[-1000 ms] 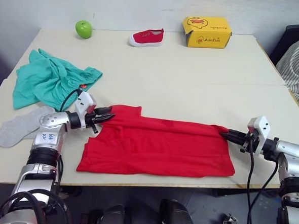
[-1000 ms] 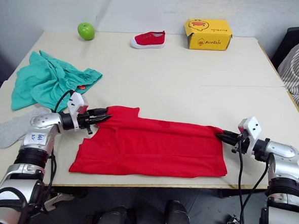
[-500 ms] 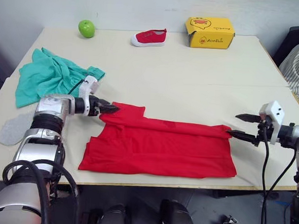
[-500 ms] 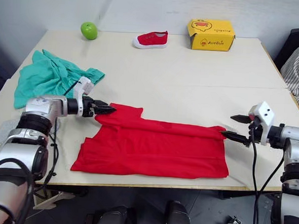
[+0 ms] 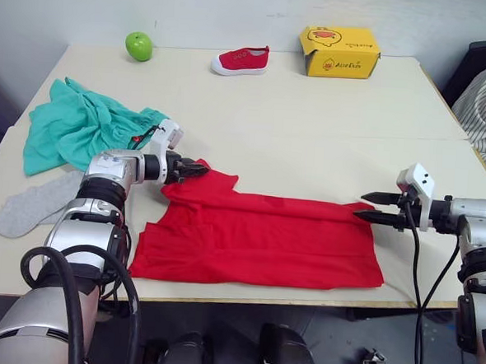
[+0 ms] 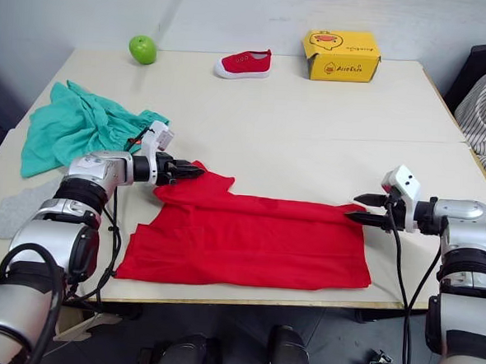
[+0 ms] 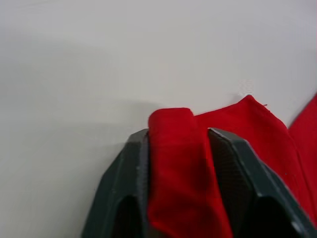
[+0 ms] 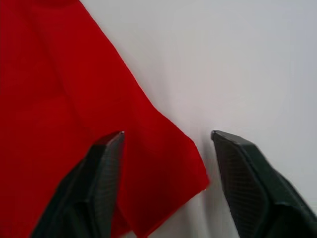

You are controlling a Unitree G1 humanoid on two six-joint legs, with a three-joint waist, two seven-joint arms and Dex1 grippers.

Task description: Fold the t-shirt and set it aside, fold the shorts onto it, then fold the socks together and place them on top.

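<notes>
Red cloth fills my left gripper (image 7: 178, 144): its 2 fingers are closing on a bunched far corner of the t-shirt (image 5: 256, 240), which lies spread flat along the table's (image 5: 330, 113) near edge. My right gripper (image 5: 372, 206) is spread wide, 1 finger over the shirt's opposite far corner and 1 over bare tabletop, holding nothing. Teal shorts (image 5: 77, 126) and grey socks (image 5: 27, 206) lie to my left. Open tabletop stretches beyond the shirt.

Red t-shirt (image 5: 260, 241), teal shorts (image 5: 77, 131), grey socks (image 5: 28, 206) (plain)
</notes>
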